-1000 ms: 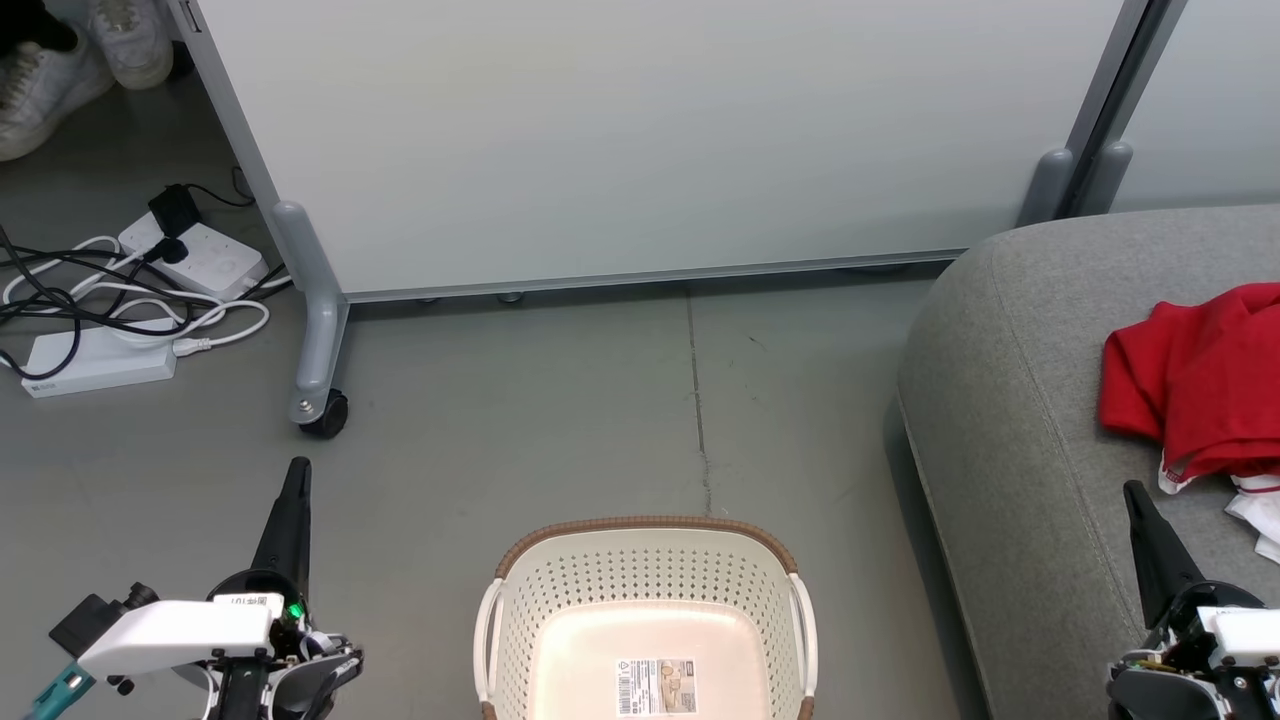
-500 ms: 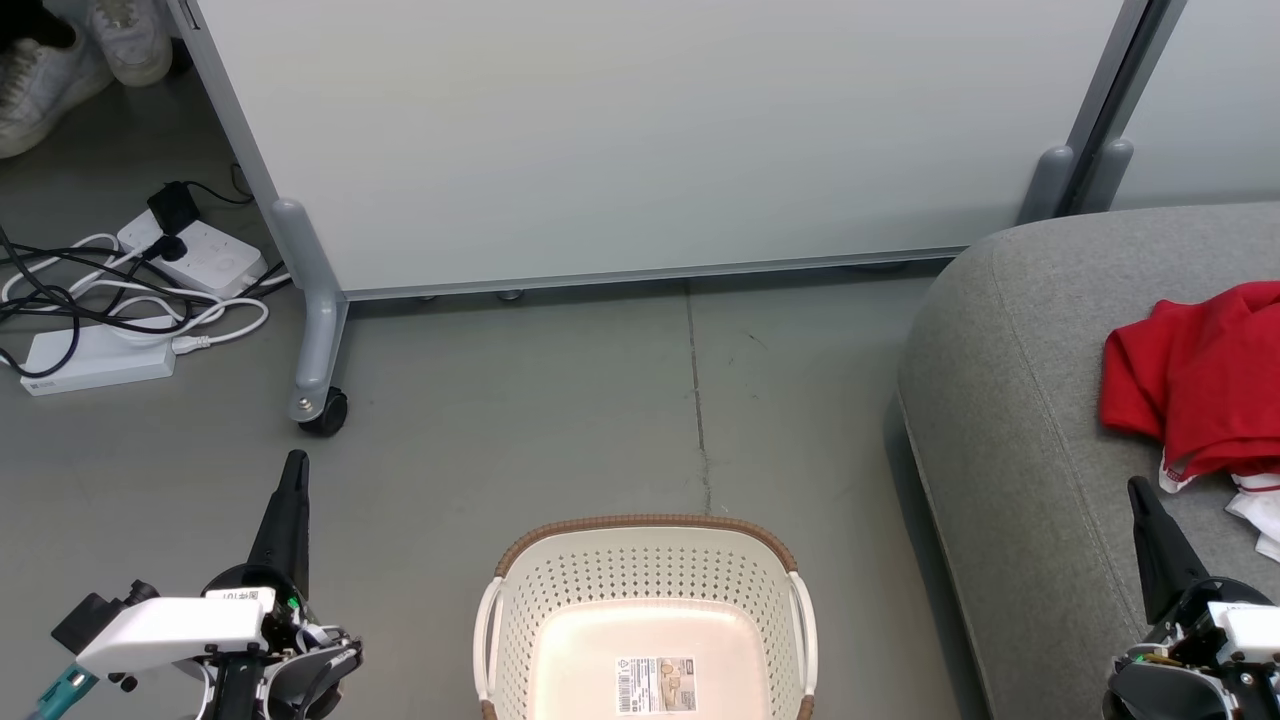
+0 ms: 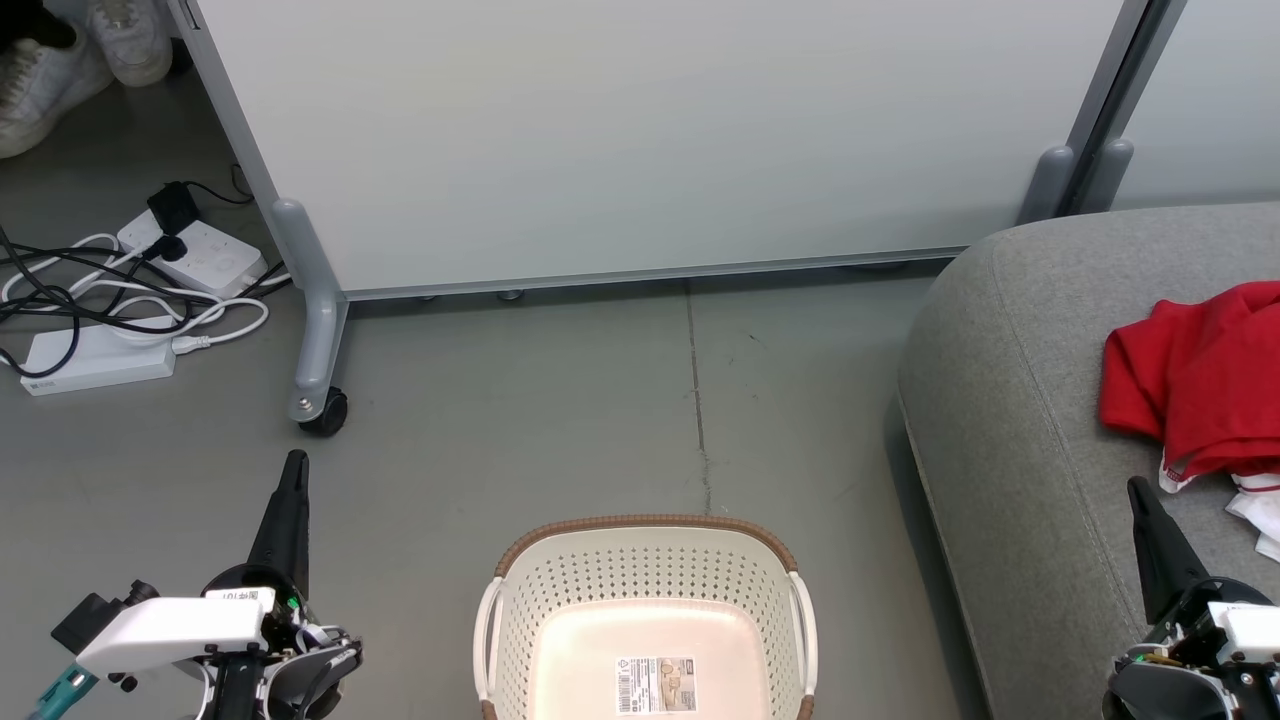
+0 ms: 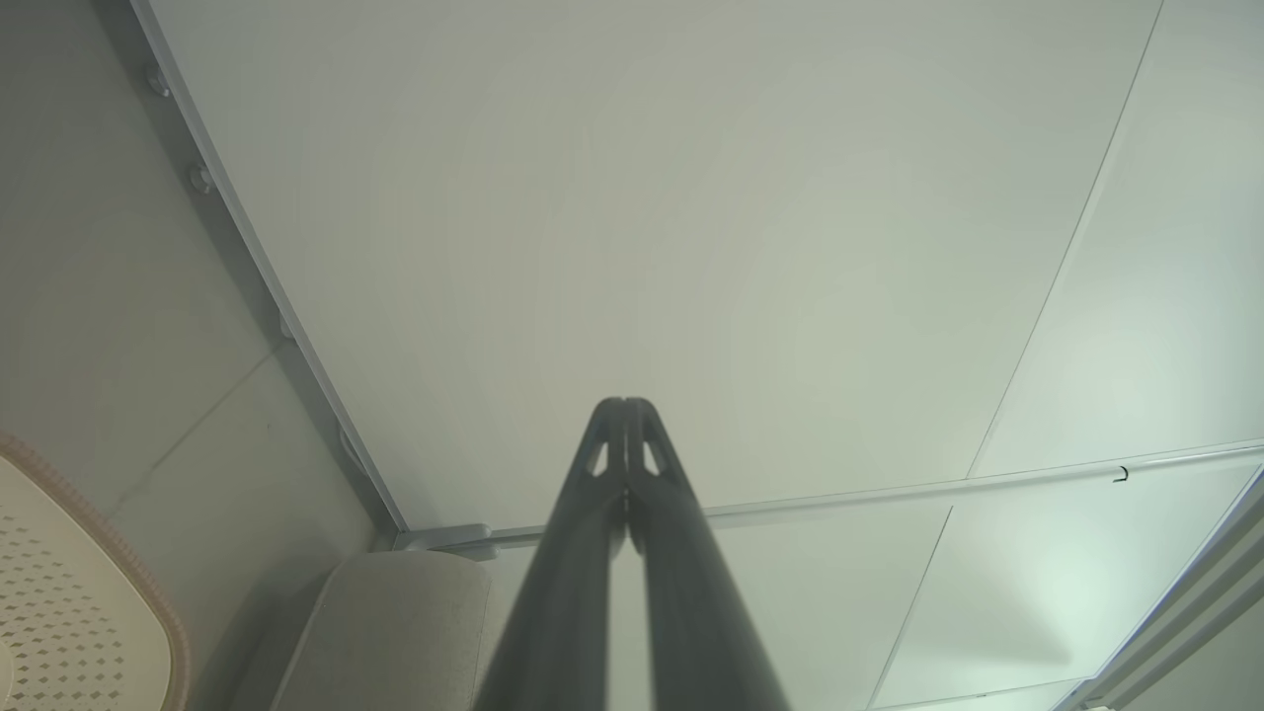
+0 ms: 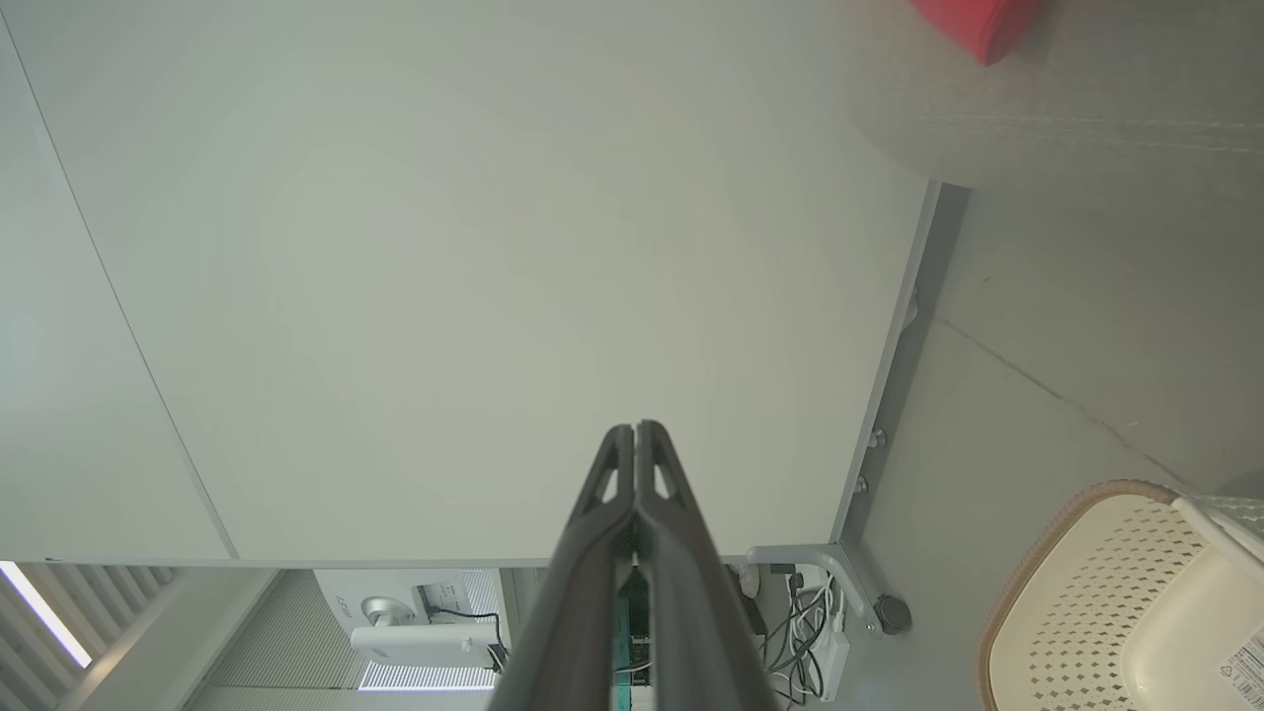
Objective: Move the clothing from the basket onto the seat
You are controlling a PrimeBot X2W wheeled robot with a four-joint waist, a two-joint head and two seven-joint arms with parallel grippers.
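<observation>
The red clothing (image 3: 1200,375) lies bunched on the grey seat (image 3: 1020,400) at the right edge of the head view, with white trim showing at its lower side. A corner of it (image 5: 978,25) appears in the right wrist view. The cream basket (image 3: 650,570) with a brown rim stands on the floor at bottom centre; only a barcode sticker lies inside it. My left gripper (image 3: 295,465) is shut and holds nothing, left of the basket. My right gripper (image 3: 1135,488) is shut and holds nothing, over the seat's front part, just below the clothing.
A wheeled white partition (image 3: 640,140) stands across the back, its caster (image 3: 325,410) on the floor at left. Power strips and tangled cables (image 3: 120,300) lie at far left. A person's white shoes (image 3: 60,60) show at top left. A floor seam (image 3: 697,400) runs toward the basket.
Neither gripper has moved. The clothing, basket and seat have not moved.
</observation>
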